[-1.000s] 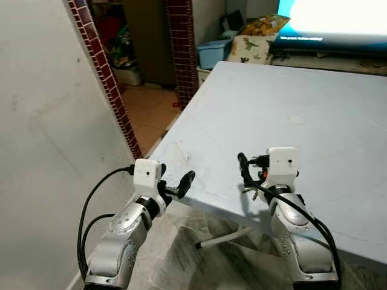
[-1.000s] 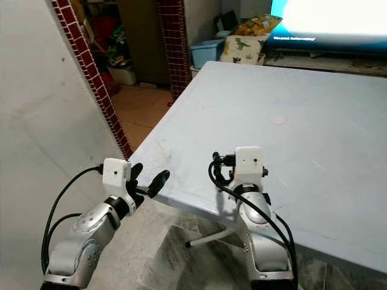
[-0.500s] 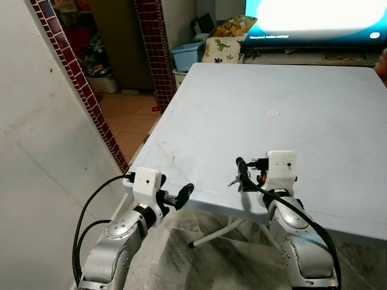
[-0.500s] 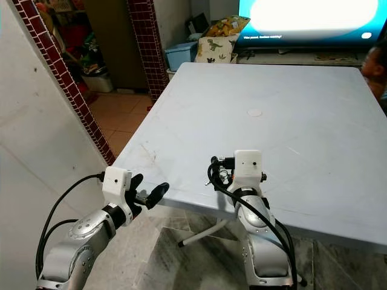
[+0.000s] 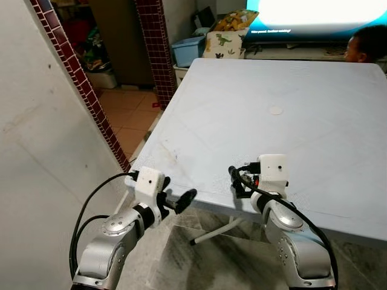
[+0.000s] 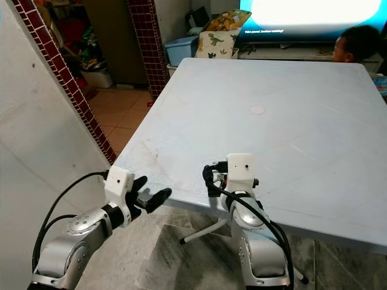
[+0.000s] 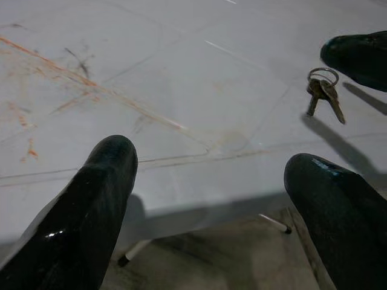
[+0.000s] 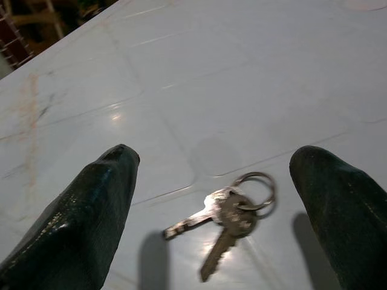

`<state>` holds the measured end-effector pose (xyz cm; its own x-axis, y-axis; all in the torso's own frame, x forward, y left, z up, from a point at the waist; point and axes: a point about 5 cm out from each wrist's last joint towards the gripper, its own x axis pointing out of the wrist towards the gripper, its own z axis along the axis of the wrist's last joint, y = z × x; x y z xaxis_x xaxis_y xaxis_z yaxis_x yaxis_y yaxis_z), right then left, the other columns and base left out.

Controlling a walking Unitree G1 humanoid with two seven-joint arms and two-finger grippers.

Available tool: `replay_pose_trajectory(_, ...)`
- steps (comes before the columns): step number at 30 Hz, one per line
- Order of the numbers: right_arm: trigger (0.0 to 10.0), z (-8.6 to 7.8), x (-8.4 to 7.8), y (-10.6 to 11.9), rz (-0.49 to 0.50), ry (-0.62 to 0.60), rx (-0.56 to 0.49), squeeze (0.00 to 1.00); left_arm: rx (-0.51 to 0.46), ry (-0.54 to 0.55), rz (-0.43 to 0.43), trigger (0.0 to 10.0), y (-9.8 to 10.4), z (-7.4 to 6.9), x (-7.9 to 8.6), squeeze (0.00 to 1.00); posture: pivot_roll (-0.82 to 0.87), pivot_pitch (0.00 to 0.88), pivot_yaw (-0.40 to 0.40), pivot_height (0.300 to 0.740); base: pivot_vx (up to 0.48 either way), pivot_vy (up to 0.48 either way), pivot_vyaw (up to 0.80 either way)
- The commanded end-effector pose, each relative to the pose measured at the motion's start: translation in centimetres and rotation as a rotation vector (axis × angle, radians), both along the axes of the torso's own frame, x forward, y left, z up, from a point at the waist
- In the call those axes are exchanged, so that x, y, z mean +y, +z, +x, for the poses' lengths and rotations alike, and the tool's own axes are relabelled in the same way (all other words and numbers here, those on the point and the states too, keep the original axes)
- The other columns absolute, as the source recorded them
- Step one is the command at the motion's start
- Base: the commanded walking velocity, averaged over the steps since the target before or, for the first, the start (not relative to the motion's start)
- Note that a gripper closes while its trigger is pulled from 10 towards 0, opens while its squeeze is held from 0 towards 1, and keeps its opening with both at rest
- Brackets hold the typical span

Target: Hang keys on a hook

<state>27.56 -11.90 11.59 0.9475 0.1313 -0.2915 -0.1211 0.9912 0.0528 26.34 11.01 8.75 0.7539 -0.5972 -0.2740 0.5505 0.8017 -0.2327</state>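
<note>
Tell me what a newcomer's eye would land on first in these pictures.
First, the small bunch of metal keys on a ring, lying flat near the front edge of the big pale blue table. The right gripper hovers just above them, its black fingers spread wide to either side of the bunch. The left gripper is held open off the table's near corner, and a bright screen glows beyond the far edge.

- I am seeing one line of small white text on the dark strip under the bright screen point(image 5: 314, 9) at the far side of the room, but it is showing too small and blurred for me to read.
- I am finding no other lettering, number, brand or sign that I can read anywhere.
</note>
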Motion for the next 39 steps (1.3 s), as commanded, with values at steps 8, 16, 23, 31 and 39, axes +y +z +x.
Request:
replay_pose_trajectory(8, 10.0, 0.4, -0.3, 0.2, 0.012, -0.04, 0.002, 0.0, -0.018, -0.001, 0.016, 10.0, 0.2, 0.2, 0.1, 0.0, -0.07, 0.0, 0.11, 0.74, 0.0, 0.0, 0.0)
replay_pose_trajectory(16, 10.0, 0.3, -0.9, -0.3, 0.03, -0.102, 0.036, 0.0, -0.004, -0.057, -0.015, 10.0, 0.0, -0.5, -0.8, 0.0, -0.07, 0.0, 0.108, 0.74, 0.0, 0.0, 0.0)
replay_pose_trajectory(23, 9.8, 0.6, -1.8, -0.3, 0.084, -0.182, 0.059, 0.0, -0.009, -0.112, -0.027, 10.0, 0.3, -0.4, -1.2, 0.0, -0.07, 0.0, 0.11, 0.74, 0.0, 0.0, 0.0)
replay_pose_trajectory(31, 0.2, 0.9, -2.0, -0.7, 0.109, -0.189, 0.073, 0.0, -0.015, -0.112, -0.026, 10.0, 0.4, -0.1, -1.4, 0.0, -0.08, 0.0, 0.111, 0.74, 0.0, 0.0, 0.0)
replay_pose_trajectory(39, 0.9, 1.3, -1.9, -1.3, 0.134, -0.185, 0.102, 0.0, -0.008, -0.117, -0.029, 10.0, 0.2, -0.4, -1.6, 0.0, -0.07, 0.0, 0.107, 0.74, 0.0, 0.0, 0.0)
